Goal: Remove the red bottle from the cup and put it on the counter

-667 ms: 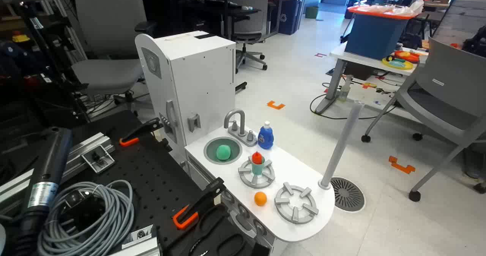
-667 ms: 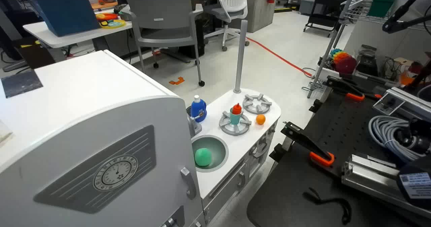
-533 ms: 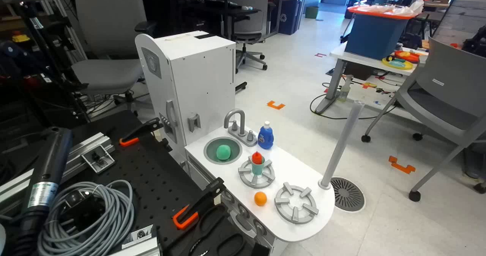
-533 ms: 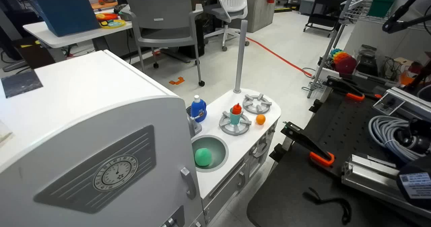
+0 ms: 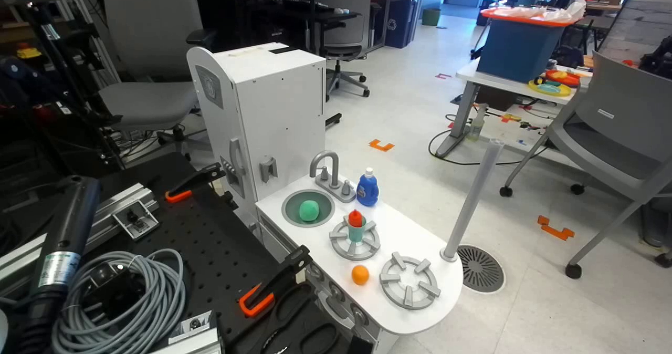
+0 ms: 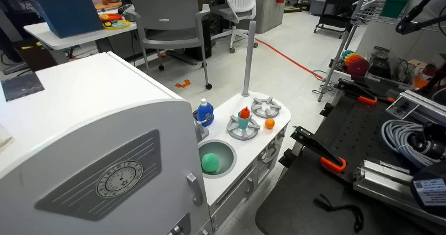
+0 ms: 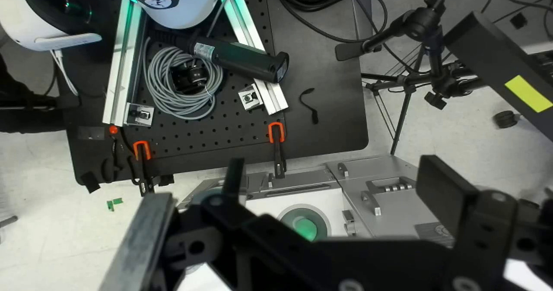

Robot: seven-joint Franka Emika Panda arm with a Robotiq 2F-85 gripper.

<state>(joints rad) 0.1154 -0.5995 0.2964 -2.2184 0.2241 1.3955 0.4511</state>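
Observation:
The small red bottle (image 5: 355, 218) stands upright in the teal cup (image 5: 356, 233), its top showing above the rim. Both exterior views show the bottle (image 6: 245, 112) and the cup (image 6: 243, 122). The cup sits on the grey burner piece (image 5: 340, 247) on the white counter (image 5: 404, 236), beside the sink. In the wrist view my gripper (image 7: 335, 181) is open with nothing between its fingers, above the sink end of the counter (image 7: 265, 207). The gripper is out of both exterior views. The bottle and cup do not show in the wrist view.
An orange ball (image 5: 360, 274) and a second burner (image 5: 409, 285) lie near the cup. A blue bottle (image 5: 367, 190) stands by the faucet (image 5: 328, 167). A green ball (image 5: 308, 210) lies in the sink. A grey post (image 5: 475, 201) and a tall white cabinet (image 5: 283, 117) flank the counter.

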